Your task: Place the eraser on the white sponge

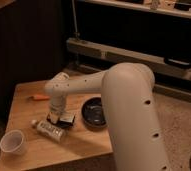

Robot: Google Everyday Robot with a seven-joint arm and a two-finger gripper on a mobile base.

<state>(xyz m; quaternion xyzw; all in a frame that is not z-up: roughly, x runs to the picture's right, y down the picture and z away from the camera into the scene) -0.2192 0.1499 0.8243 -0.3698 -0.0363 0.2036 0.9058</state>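
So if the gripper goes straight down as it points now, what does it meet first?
Probably the dark eraser on the table directly under the gripper; depth is unclear.

Wooden table (84, 145) — white cup (13, 142), labelled bottle (48, 129) lying flat, orange pen (39, 97), dark bowl (95, 112).

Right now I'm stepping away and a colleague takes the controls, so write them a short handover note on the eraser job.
Gripper: down at the table, near its middle, just left of the dark round dish.
Eraser: a dark bar with a white patch shows right under the gripper; whether it is gripped cannot be told.
White sponge: not visible, probably hidden under the wrist.
Done: arm brought to the spot.
Left: confirm the eraser sits on the sponge, lift away, minding the bottle beside it.
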